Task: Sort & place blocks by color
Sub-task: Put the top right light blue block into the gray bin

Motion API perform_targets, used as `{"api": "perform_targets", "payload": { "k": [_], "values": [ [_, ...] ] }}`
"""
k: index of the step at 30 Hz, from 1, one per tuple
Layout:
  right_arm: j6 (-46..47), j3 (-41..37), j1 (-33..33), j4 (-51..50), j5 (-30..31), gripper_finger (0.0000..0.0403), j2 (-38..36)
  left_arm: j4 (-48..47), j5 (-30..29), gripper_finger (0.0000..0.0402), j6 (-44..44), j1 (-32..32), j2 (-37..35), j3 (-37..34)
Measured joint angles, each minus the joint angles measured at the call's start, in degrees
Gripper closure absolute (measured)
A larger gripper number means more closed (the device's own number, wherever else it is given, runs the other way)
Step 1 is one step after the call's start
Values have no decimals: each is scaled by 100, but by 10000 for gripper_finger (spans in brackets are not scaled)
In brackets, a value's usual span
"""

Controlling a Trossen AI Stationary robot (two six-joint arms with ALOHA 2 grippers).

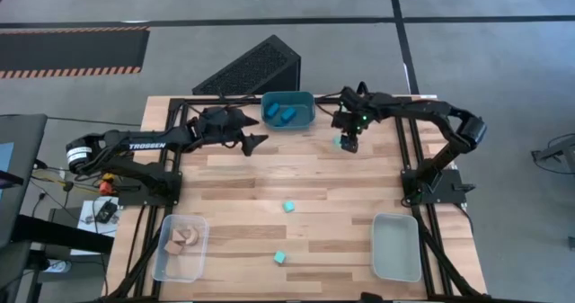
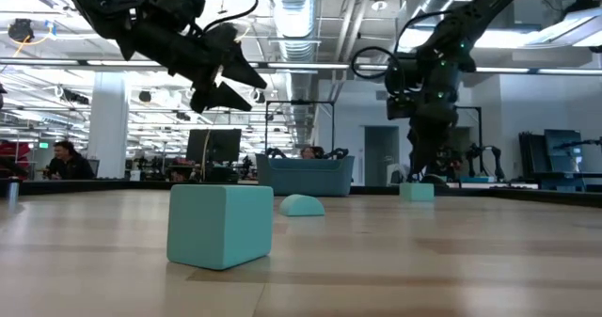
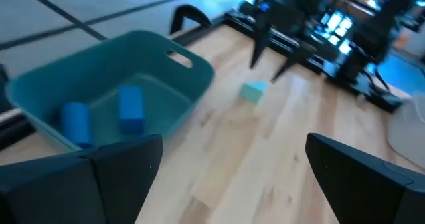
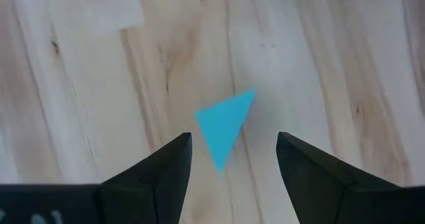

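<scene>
Right tool (image 1: 347, 145) hangs over the far part of the desk (image 1: 314, 182), right of the teal bin (image 1: 287, 110), fingers parted and gripping nothing. Directly beneath it lies a light teal wedge block (image 4: 224, 127), resting on the wood. In the right wrist view the wedge sits in the gap between the two fingers, touching neither. It shows as a triangle whose long axis runs slantwise to the line between the fingers, so a square grip, in my judgement, calls for a small wrist turn or a close on its slanted faces.

Left tool (image 1: 256, 142) hovers left of the same bin, released and empty; it is the farther of the two from the wedge.

Other task items: two blue blocks (image 1: 283, 114) inside the teal bin at the far edge; tan wooden pieces (image 1: 182, 238) in the clear bin (image 1: 163, 258) at the near left corner; a teal block (image 1: 288, 207) at mid-desk and a teal cube (image 1: 280, 258) toward the near edge. An empty-looking grey bin (image 1: 395, 247) stands at the near right corner.

Open wood surrounds the wedge. The teal bin's wall is the nearest obstacle, yet apart from it.
</scene>
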Motion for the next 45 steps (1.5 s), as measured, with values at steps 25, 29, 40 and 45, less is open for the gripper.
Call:
{"api": "perform_targets", "payload": {
  "k": [25,29,40,45],
  "values": [
    [495,-496,77,1281,27,190,762,185,-1586,45,-1102,-861,0,0],
    [714,-497,121,1300,64,252,804,137,-1588,45,-2209,-805,0,2],
    [2933,-309,939,2555,-508,284,155,115,-558,45,-3157,-448,0,2],
    [2872,-60,1956,3623,-404,277,-381,1340,1119,45,-3528,-278,-2,7]
  ]
}}
